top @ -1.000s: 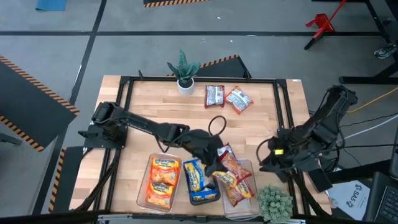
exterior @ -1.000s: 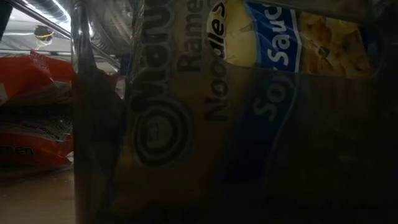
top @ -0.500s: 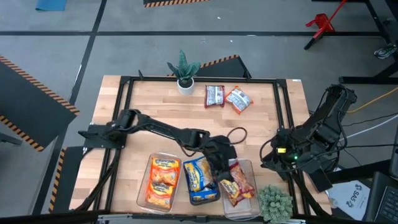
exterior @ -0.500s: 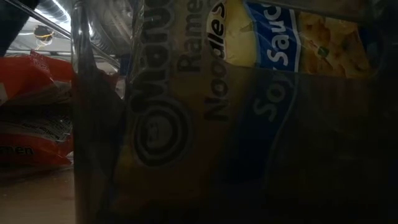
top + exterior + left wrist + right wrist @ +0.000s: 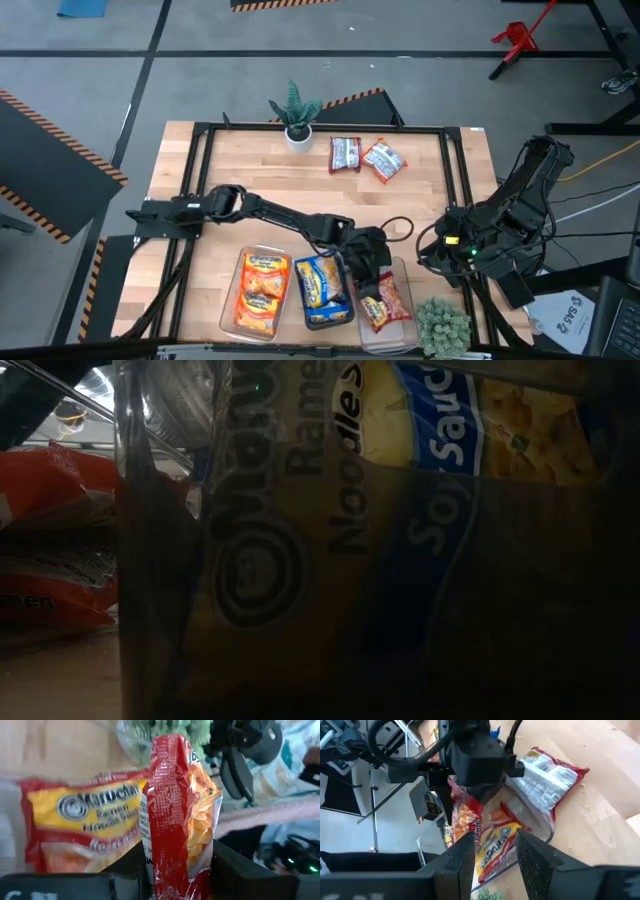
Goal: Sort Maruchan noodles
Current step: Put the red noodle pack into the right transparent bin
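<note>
Wooden table (image 5: 230, 170) carrying two clear bins and a dark one, left hand (image 5: 372, 272) hanging over the rightmost bin (image 5: 400, 268) at 5 o'clock, pinching a red noodle packet (image 5: 175, 815) upright; right hand (image 5: 492, 857) idling at 3 o'clock, fingers parted, empty; packet risking snagging the rim on release.

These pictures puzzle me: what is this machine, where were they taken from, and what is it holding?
It is a robot with two dark arms at a wooden table. One picture looks straight down; one sits at table height, pressed against a dark bin of noodles; two come from cameras on the wrists. The left gripper pinches a red noodle packet over the rightmost bin, where a similar red packet lies. The neighbouring bins hold blue-and-yellow packets and orange packets. Two red-and-silver packets wait on the table near a small potted plant. The right gripper waits open at the table's right side.
</note>
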Motion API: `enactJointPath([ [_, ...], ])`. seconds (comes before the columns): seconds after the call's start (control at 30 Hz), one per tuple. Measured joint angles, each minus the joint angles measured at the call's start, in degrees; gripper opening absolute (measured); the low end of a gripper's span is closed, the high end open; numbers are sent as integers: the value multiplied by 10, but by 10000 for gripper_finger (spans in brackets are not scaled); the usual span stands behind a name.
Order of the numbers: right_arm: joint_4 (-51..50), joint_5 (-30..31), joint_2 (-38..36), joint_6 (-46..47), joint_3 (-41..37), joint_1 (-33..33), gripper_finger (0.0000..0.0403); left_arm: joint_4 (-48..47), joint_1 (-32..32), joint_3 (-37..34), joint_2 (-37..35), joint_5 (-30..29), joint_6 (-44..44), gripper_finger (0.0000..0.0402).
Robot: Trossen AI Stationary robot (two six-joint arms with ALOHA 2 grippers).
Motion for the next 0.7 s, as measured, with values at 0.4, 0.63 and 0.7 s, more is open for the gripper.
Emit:
enactJointPath([
  [0.4,-22,28,0,-16,0,0,127,-7,0,-2,12,-22,63,197],
  [0.63,-42,36,0,-22,0,0,127,-8,22,-2,10,30,26,216],
  [0.7,-43,36,1,-30,0,0,127,-6,32,-2,8,59,16,216],
])
